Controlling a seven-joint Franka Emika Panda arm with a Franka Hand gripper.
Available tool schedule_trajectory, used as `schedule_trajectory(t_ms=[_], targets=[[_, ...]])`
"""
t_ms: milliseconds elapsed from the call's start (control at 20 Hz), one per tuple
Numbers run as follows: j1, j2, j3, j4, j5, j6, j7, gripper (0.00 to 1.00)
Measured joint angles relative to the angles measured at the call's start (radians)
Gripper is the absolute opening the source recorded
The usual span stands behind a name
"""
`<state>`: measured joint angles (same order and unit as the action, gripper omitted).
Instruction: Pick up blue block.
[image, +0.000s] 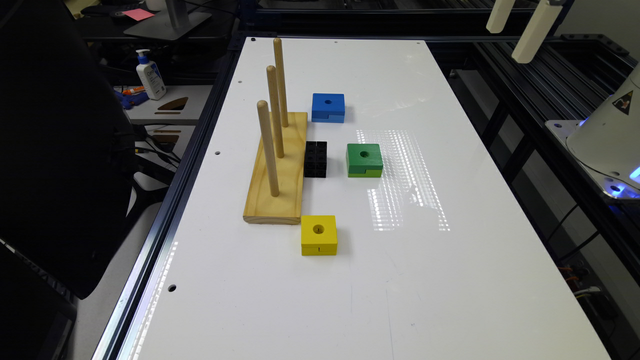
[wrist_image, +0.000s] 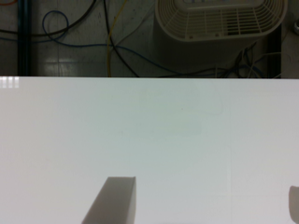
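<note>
Approach stage: blue block (image: 328, 106) untouched, upper centre of bench (image: 450, 280). Claw (wrist_image: 205, 200) released; to be brought over block.

No legible text or labels anywhere

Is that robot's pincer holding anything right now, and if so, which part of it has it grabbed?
Nothing is held. The pincer is open over bare white table, and the blue block sits untouched on the table beside the wooden peg stand.
</note>
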<state>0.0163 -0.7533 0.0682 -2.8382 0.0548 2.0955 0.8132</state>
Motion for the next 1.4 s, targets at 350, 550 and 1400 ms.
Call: schedule_trajectory(t_ms=[350, 550, 1400], targets=[[-0.009, 0.000, 0.000, 0.000, -0.0004, 0.000, -0.001, 1.00], [-0.025, 0.000, 0.000, 0.000, -0.0021, 0.000, -0.010, 1.00], [-0.132, 0.004, 0.000, 0.001, -0.0062, 0.033, -0.101, 1.00]])
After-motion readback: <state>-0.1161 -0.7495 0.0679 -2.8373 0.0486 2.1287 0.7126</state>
